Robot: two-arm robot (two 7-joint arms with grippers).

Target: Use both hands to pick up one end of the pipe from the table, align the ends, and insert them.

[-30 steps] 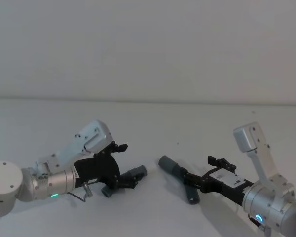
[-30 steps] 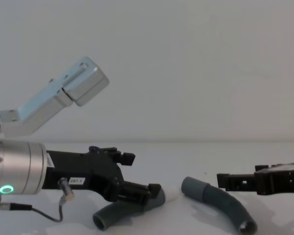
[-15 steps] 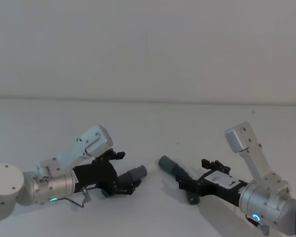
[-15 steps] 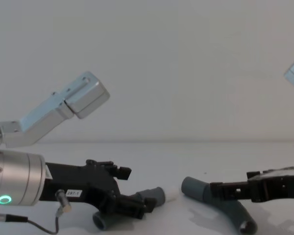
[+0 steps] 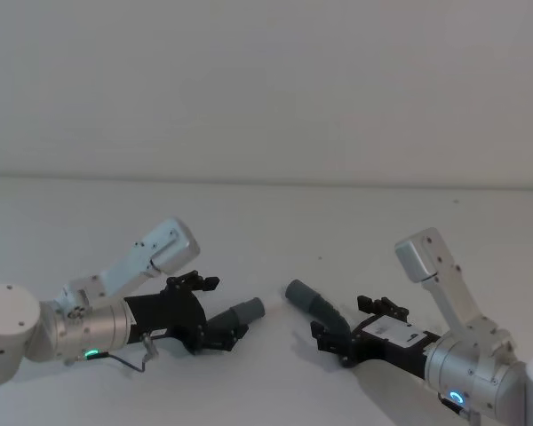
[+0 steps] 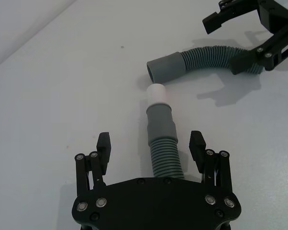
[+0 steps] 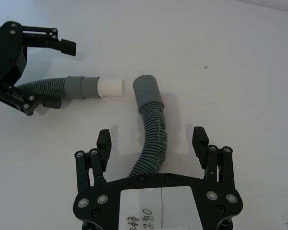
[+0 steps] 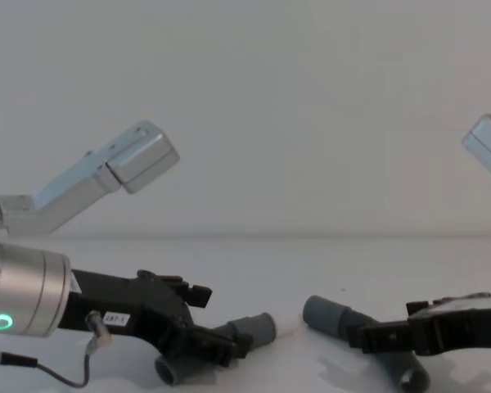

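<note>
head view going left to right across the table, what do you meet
left black two-fingered gripper → first dark-grey corrugated hose piece, lying between its open fingers → second dark-grey corrugated hose piece → right black two-fingered gripper, open around that piece

Soft, even light falls on the white table from above, bright but without glare. The pieces of the pipe throw only faint, soft-edged grey shadows on the table just beside them. The wall behind the table is evenly lit. A green ring glows above the table's left side.
</note>
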